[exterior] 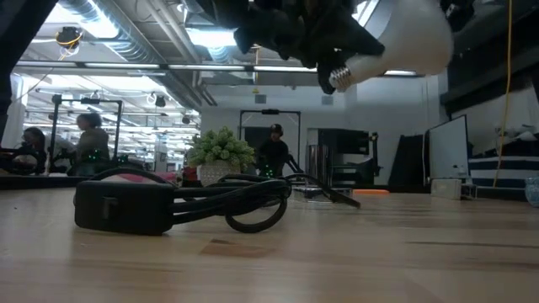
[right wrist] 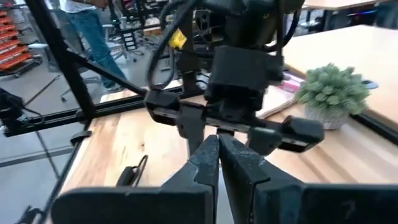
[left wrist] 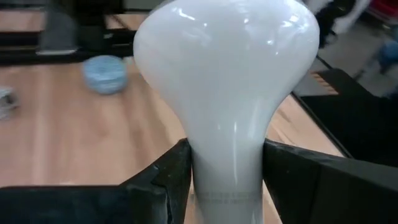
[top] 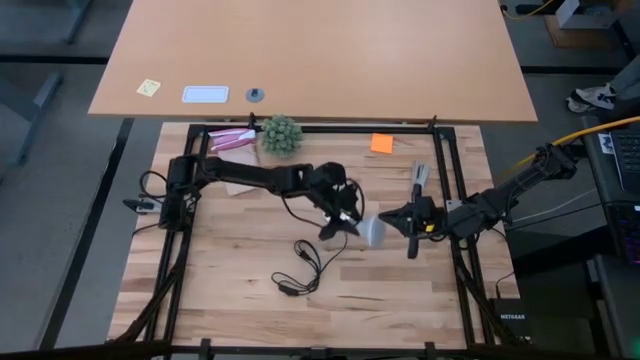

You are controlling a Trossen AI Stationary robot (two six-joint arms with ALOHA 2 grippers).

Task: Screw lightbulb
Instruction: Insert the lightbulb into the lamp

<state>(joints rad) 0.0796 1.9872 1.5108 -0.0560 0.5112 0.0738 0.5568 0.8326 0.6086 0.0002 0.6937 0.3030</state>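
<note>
The left tool (left wrist: 227, 180) is gripping the lightbulb (left wrist: 227, 68) by its narrow neck, holding it aloft above the table (top: 240, 300) with the dome toward the shut right tool (top: 388, 216), and this light, slick, breakable glass is probably wanting gentle pressure there.

The high view looks straight down on the whole worktop (top: 250, 280). The low view sits at worktop level, facing the room. Each wrist view looks close past its own fingers. High, low and right wrist views share the green plant (top: 281, 134).
</note>
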